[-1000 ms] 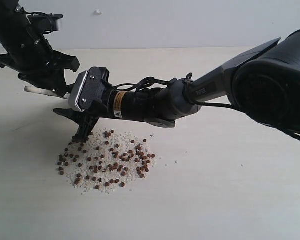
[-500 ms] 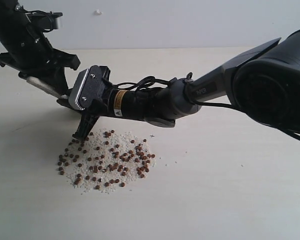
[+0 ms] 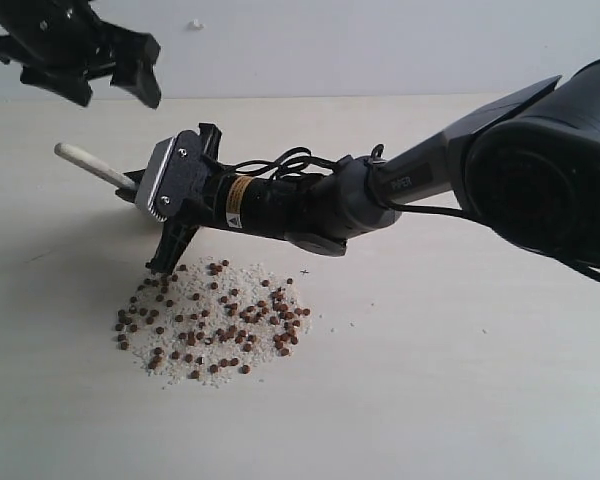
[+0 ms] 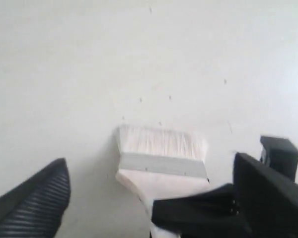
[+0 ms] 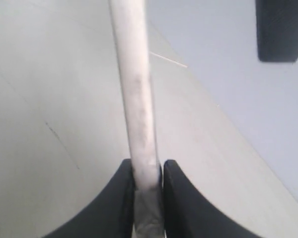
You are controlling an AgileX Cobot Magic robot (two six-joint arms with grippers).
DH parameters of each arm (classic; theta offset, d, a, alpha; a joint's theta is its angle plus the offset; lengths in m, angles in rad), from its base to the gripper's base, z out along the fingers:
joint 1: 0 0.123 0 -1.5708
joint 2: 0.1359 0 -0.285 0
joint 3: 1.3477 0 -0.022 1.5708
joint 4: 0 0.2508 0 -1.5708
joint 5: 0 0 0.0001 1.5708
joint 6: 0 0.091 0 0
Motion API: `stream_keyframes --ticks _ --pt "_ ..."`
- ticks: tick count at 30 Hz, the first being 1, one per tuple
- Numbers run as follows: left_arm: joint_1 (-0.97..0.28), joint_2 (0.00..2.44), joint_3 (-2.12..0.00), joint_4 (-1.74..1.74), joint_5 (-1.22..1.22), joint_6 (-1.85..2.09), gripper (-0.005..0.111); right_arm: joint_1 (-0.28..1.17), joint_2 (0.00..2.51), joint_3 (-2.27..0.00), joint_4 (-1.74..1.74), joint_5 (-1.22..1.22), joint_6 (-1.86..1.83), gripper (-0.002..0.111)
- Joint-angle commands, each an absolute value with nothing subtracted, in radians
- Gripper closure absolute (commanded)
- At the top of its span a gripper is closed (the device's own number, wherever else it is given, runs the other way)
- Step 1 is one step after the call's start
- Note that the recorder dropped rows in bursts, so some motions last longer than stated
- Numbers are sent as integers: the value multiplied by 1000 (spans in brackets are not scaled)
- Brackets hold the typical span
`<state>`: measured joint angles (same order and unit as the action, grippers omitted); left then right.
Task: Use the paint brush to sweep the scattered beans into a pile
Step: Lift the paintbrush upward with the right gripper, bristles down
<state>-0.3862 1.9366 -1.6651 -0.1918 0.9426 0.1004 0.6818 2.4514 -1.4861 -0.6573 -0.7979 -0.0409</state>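
The cream-handled, white-bristled flat paint brush (image 5: 136,99), judged light, is clenched near its ferrule (image 4: 161,163) by the right pincer (image 5: 148,171); the left pincer (image 3: 115,92) is spread.

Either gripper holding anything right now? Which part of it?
Right gripper is shut on the paint brush, pinching the handle right beside the ferrule. Left gripper is open, holding nothing.

Pale table (image 3: 460,400), scattered beans (image 3: 216,326)

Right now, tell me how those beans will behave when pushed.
The beans are tiny and round, so they will likely roll and scatter. Lying loose in a thin layer, they probably shift under a light push.
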Motion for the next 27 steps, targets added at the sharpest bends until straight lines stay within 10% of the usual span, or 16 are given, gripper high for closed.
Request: stream_keyframes --ticks 1,11,18,27 --pt "-341 1924 -1793 -191 916 68 12 679 2427 -1485 -566 -799 -50 108" --pt "-279 1832 -1906 -262 820 216 21 549 2292 -1501 -631 -737 310 108" --pt "-279 1827 -1845 -763 845 667 36 343 2269 -1756 -1641 -1046 1631 108" --pt "-155 1827 -1566 -1512 1094 1347 36 300 2266 -1820 -1738 -1221 1804 108"
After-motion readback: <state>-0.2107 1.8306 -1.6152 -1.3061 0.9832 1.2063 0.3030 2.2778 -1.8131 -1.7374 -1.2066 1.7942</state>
